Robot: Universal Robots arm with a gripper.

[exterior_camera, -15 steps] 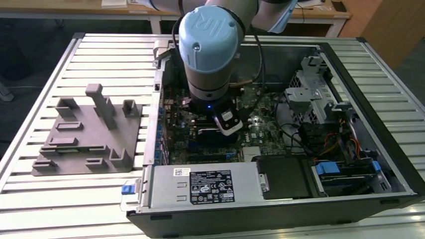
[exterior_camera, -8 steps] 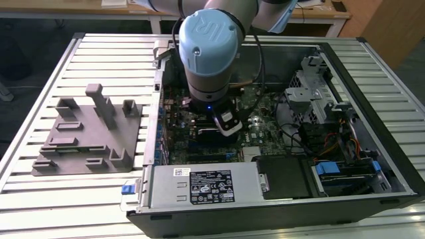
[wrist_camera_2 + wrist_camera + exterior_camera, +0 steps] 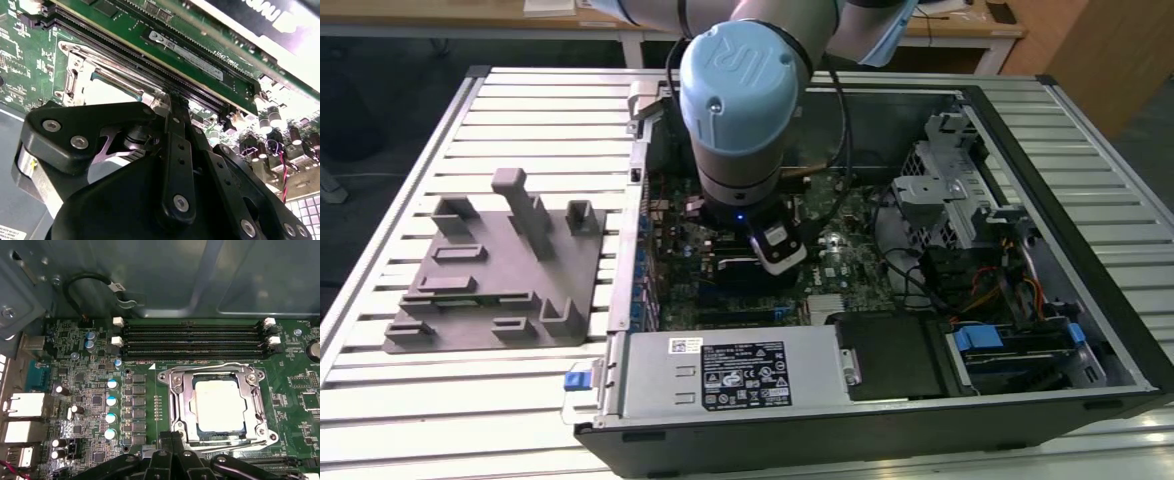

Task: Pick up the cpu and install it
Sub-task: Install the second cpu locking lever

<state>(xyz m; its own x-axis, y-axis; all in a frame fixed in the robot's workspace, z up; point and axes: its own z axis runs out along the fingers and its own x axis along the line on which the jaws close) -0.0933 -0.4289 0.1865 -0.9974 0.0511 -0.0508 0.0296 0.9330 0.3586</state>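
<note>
The cpu is a pale silver square lying flat in the motherboard socket, ringed by the socket's metal frame. In the second wrist view, part of the cpu shows past the black gripper body. My gripper hovers just off one edge of the socket, its two black fingers pressed together with nothing visible between them. The exterior view has the gripper down inside the open computer case, over the green motherboard.
Black memory slots run along one side of the socket. A grey plastic block with upright tabs stands on the slatted table at the exterior view's left. Power supply, drive cage and loose cables crowd the case.
</note>
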